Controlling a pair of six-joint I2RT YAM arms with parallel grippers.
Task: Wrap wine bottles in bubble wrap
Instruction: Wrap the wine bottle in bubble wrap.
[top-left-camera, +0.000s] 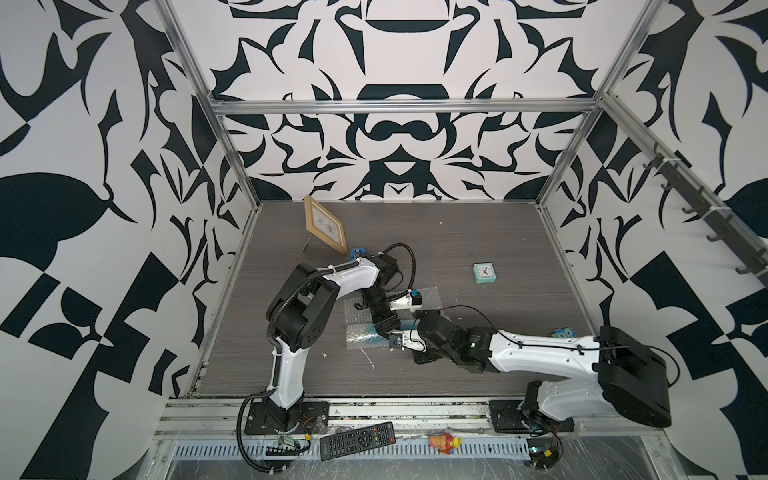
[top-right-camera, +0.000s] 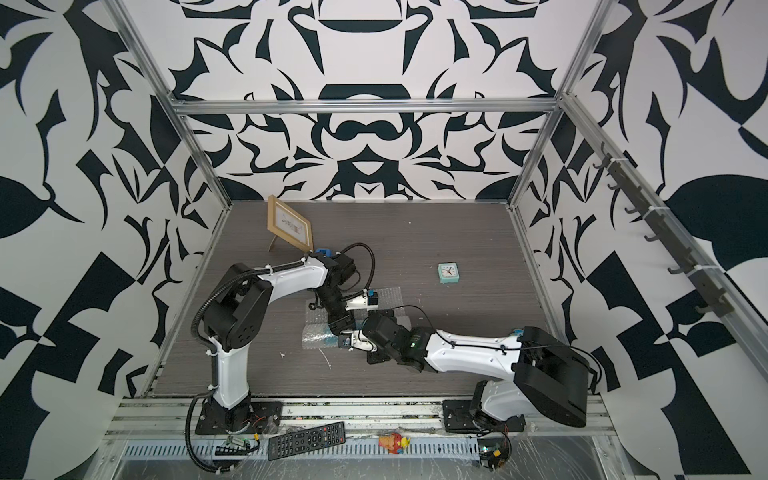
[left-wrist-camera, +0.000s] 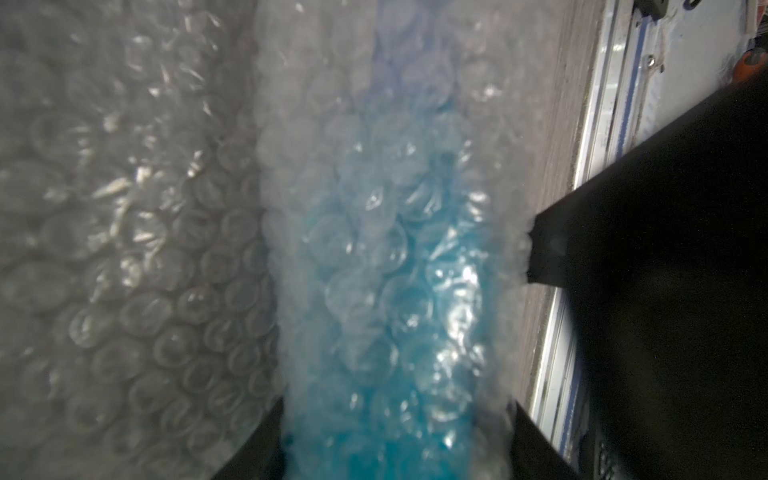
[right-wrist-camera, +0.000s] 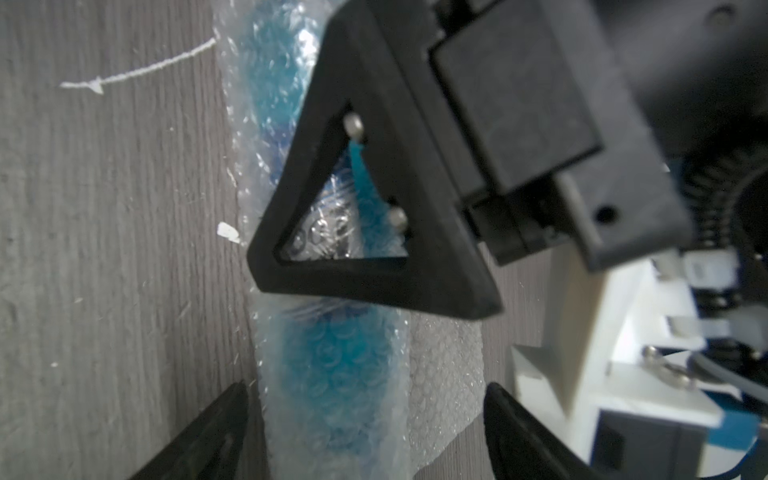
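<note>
Blue bottle inside bubble wrap, left jaws clamped on it, right jaws apart.

Glossy clear plastic bubble wrap w/ bumpy surface; matt grey woodgrain table.

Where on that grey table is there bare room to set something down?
Widest bare stretch: at the back, between the clock and the picture frame. Also the front strip nearest the remote. Crowded: the middle, where left pincer and right pincer meet over the bubble wrap and bottle.
</note>
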